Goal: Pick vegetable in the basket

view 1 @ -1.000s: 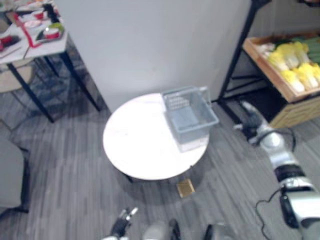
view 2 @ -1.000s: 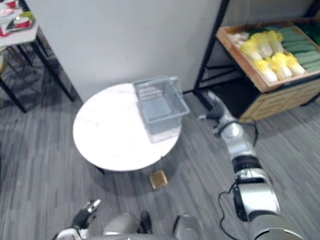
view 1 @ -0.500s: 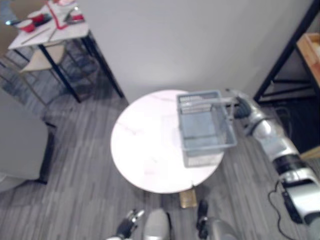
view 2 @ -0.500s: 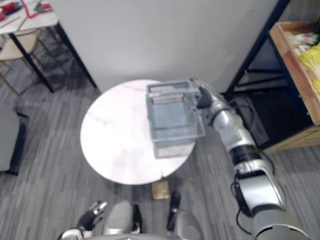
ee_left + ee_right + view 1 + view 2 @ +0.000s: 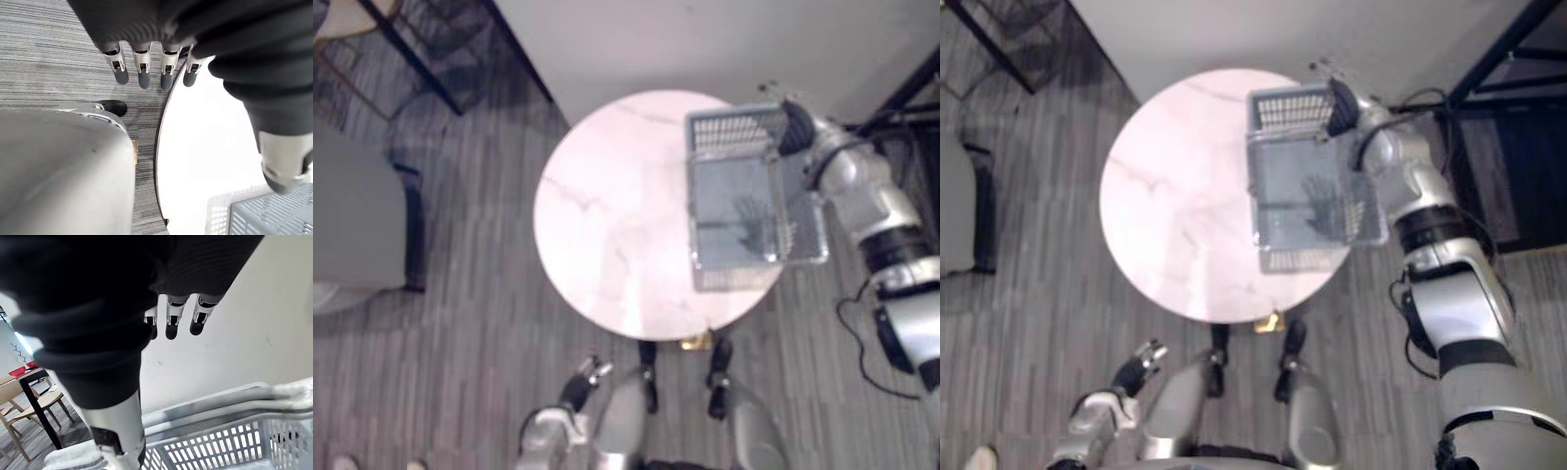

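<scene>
Right hand [image 5: 791, 125] moved to far corner of lone basket [image 5: 732, 128], fingers straight; left hand [image 5: 580, 382] low, nearer than table, fingers likewise.

Table [image 5: 1175, 215]: round, white, faintly veined, standing on a grey plank floor [image 5: 1028, 323].
Basket [image 5: 1293, 110]: grey, slotted, on the table's right side, reaching its edge.
Right hand [image 5: 1344, 106]: at the basket's far right corner.
Left hand [image 5: 1136, 364]: low, nearer than the table.

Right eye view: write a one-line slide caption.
Grey basket on the round white table, right hand open over the basket's far rim.
</scene>
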{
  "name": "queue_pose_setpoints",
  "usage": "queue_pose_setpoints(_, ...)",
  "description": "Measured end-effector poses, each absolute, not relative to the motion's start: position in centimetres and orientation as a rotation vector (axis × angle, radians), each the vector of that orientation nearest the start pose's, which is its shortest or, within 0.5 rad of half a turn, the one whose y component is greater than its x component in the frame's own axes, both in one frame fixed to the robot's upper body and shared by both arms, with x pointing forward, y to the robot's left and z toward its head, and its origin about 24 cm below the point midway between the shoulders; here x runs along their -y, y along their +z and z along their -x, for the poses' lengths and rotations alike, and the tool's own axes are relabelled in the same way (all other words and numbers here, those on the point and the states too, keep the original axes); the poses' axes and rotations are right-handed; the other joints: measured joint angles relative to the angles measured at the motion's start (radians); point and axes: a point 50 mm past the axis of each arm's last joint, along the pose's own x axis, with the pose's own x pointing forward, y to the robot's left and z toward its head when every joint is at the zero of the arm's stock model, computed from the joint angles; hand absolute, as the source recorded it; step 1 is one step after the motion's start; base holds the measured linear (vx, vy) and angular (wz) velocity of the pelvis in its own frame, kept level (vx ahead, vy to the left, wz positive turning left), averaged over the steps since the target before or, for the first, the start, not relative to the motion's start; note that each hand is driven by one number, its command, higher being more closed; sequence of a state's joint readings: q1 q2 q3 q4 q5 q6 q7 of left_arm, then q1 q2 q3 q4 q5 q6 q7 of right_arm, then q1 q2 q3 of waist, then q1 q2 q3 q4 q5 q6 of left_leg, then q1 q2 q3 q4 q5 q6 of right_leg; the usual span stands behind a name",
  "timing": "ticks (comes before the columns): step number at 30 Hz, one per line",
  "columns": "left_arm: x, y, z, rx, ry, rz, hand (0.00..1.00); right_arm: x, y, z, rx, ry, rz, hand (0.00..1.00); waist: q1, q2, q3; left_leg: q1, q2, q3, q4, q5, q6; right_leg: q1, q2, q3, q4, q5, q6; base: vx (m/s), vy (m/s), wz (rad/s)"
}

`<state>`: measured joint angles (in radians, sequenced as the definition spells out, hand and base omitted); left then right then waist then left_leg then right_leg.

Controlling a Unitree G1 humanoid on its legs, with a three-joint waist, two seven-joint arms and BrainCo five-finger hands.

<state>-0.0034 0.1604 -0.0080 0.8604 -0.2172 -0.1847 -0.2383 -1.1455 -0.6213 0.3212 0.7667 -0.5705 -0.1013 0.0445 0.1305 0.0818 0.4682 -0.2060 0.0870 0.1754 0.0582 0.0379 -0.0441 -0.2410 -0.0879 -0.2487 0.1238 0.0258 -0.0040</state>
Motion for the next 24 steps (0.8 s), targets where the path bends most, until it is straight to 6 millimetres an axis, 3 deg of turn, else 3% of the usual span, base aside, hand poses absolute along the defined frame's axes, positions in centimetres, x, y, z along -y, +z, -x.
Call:
queue_pose_setpoints(2, -19.1, -11.0, -18.5, -0.635, -0.096, 0.105, 0.00, 20.1, 27.3, -40.3, 0.357, -0.055, 1.324, 0.00, 0.013, 0.019, 0.009, -0.013, -0.009, -0.003, -0.018, 0.017, 0.007, -0.023, -0.010, -0.005, 0.014, -0.001, 0.002, -0.07, 0.036, 0.12)
queue_pose_setpoints(3, -19.0, -10.9, -18.7, -0.632, -0.101, 0.101, 0.00, 20.3, 27.2, -40.4, 0.342, -0.054, 1.325, 1.00, 0.012, 0.025, 0.011, -0.019, -0.014, -0.007, -0.025, 0.024, 0.011, -0.034, -0.015, -0.010, 0.021, -0.002, 0.003, -0.07, 0.035, 0.14)
queue_pose_setpoints(6, -18.8, -10.7, -19.3, -0.619, -0.099, 0.101, 0.00, 20.5, 26.6, -40.6, 0.289, -0.038, 1.338, 1.00, 0.010, 0.046, 0.021, -0.021, -0.025, -0.020, -0.059, 0.050, 0.016, -0.048, -0.024, -0.019, 0.022, 0.000, 0.005, -0.06, 0.029, 0.11)
queue_pose_setpoints(15, -18.5, -10.5, -19.7, -0.610, -0.108, 0.094, 0.00, 21.4, 27.5, -40.7, 0.139, -0.014, 1.410, 1.00, 0.012, 0.049, 0.021, -0.029, -0.027, -0.028, -0.115, 0.095, 0.016, -0.071, -0.023, -0.032, 0.017, 0.004, 0.009, -0.02, -0.003, 0.05)
queue_pose_setpoints(24, -18.3, -10.1, -19.6, -0.576, -0.131, 0.091, 0.00, 23.1, 25.6, -41.0, 0.021, 0.008, 1.385, 1.00, 0.016, 0.057, 0.019, 0.043, -0.032, 0.008, -0.148, 0.100, 0.011, -0.011, -0.013, 0.012, -0.035, 0.029, 0.025, 0.03, 0.008, -0.11)
